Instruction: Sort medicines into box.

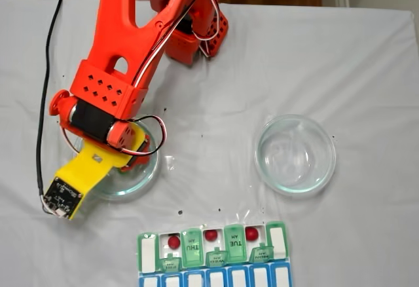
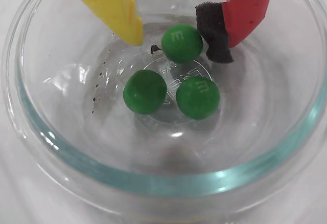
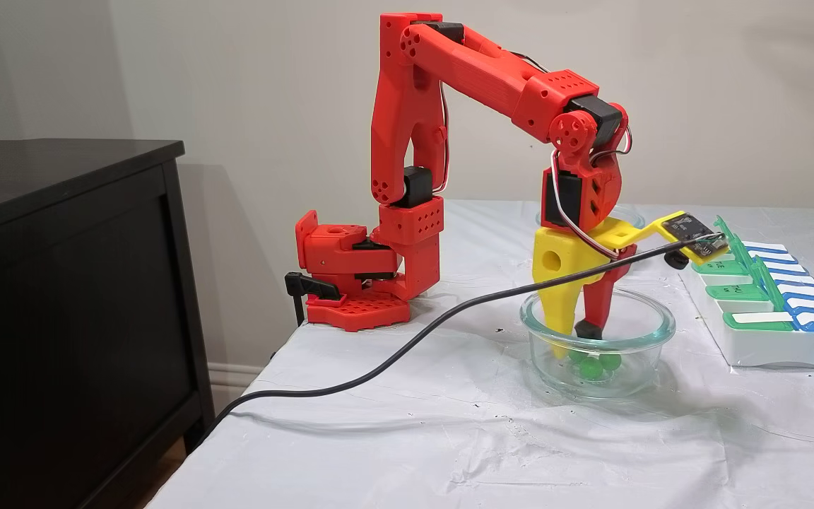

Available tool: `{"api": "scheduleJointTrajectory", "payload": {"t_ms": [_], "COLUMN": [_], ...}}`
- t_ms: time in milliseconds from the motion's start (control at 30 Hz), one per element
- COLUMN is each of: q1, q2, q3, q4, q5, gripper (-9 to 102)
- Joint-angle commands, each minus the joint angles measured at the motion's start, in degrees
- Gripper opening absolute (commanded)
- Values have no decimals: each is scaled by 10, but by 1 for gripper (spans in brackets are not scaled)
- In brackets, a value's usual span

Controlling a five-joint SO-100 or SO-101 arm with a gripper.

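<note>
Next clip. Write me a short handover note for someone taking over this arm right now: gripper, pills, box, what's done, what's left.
Gripper: open, lowered into the glass dish, fingers either side of one green ball, nothing gripped.
Green balls: all three in that dish; the other two lie just below it in the wrist view.
Red balls: already in open compartments of the pill box.
Second dish: empty.
Left: move the three green balls to the box.

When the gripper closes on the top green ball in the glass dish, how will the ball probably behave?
The green ball looks round and glossy, so it may slip from the gripper and roll down the curved glass dish. It will probably bump its two neighbours. It seems hard, light.
</note>
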Motion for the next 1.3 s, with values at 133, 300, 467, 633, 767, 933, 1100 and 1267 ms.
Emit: {"api": "scheduleJointTrajectory", "payload": {"t_ms": [133,300,467,633,767,933,1100,1267], "q1": [-12,-12,-12,-12,-15,-17,-18,-23], "q2": [28,25,22,12,19,25,30,49], "q3": [1,11,13,17,25,33,40,29], "q4": [-14,-33,-36,-44,-52,-55,-57,-41], "q5": [-4,-1,-1,1,13,24,40,54], "gripper": [20,20,20,18,14,9,3,2]}}
